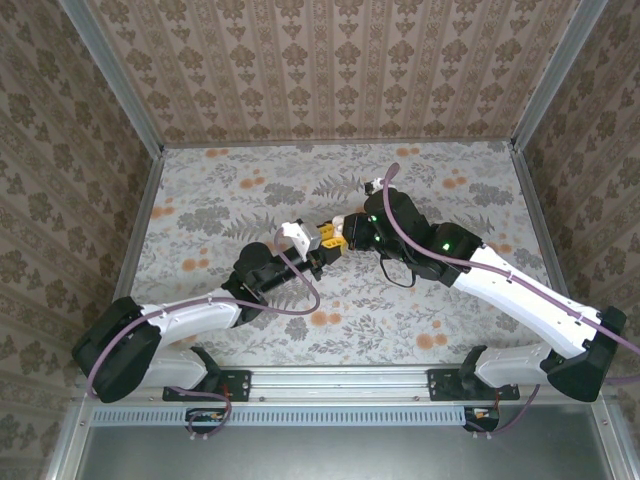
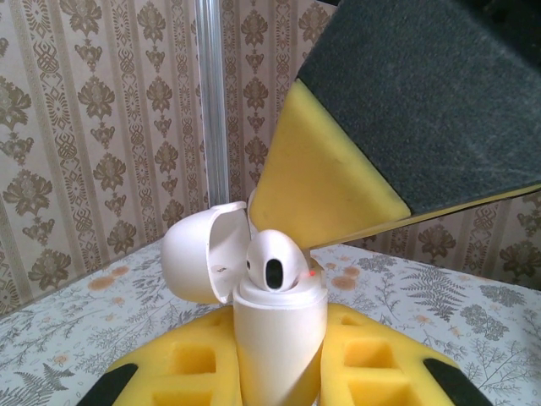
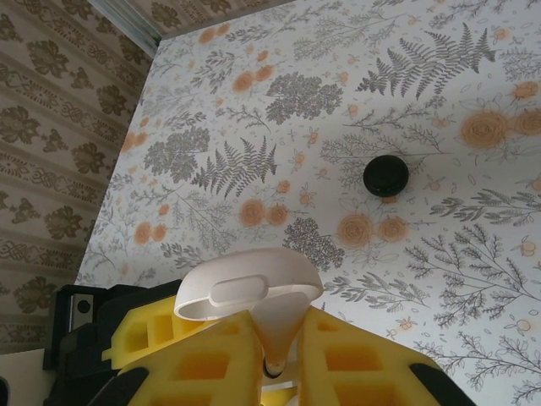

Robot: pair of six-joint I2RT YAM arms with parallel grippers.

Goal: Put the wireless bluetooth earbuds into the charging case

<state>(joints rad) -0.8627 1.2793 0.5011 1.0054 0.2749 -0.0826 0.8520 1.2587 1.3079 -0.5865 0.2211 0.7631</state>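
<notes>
Clenched in the left claw point(image 2: 279, 365) above the middle of the worktop point(image 1: 220, 195): white charging case point(image 2: 279, 338), lid point(image 2: 199, 254) flipped open, one white earbud point(image 2: 275, 264) poking from its well. Probably light, hard, glossy and slippery. Best pinched across the body, below the hinge. Right claw point(image 3: 270, 359) close above; can't tell its grip.

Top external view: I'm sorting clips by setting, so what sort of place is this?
Probably a staged robot test cell, not a home: wallpapered panels held in aluminium framing, a floral-print tabletop, and a left arm and right arm bolted to a rail at its near edge.
</notes>
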